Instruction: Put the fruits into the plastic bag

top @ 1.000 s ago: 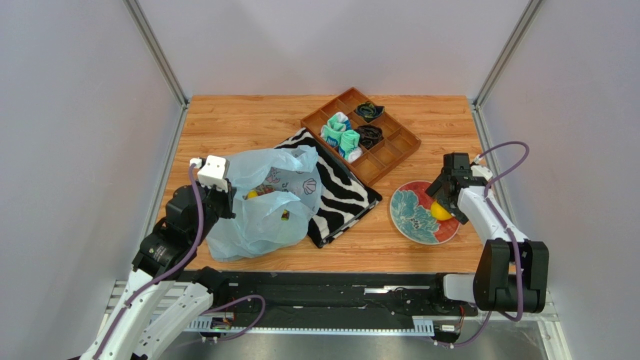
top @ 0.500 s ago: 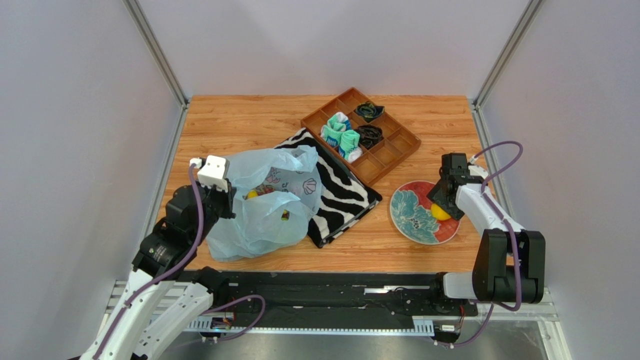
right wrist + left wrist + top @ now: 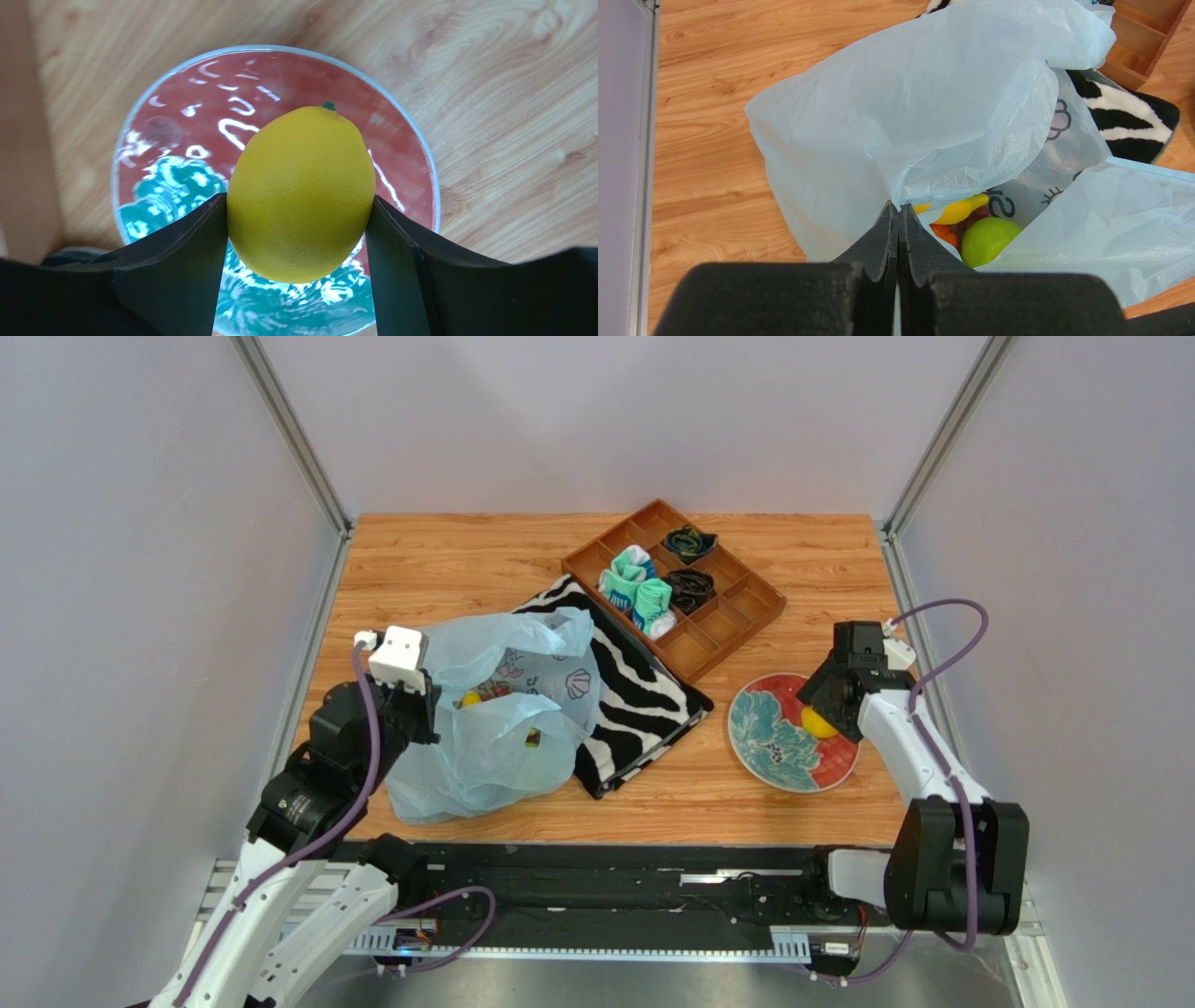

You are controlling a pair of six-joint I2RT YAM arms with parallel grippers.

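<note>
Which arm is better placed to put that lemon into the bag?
The right: the right gripper holds the lemon at the plate; the left gripper is shut on the plastic bag's edge.

Yellow lemon (image 3: 300, 192), light-blue bag (image 3: 934, 119), zebra-striped cloth (image 3: 638, 697)

Plastic bag (image 3: 484, 735) at nine o'clock on the bench (image 3: 463, 560), banana (image 3: 959, 208) and apple (image 3: 987, 239) inside, lapping the striped cloth (image 3: 638, 693). Compartment tray (image 3: 723, 626) behind at one, plate (image 3: 765, 735) at three, lemon (image 3: 302, 192) over it.
</note>
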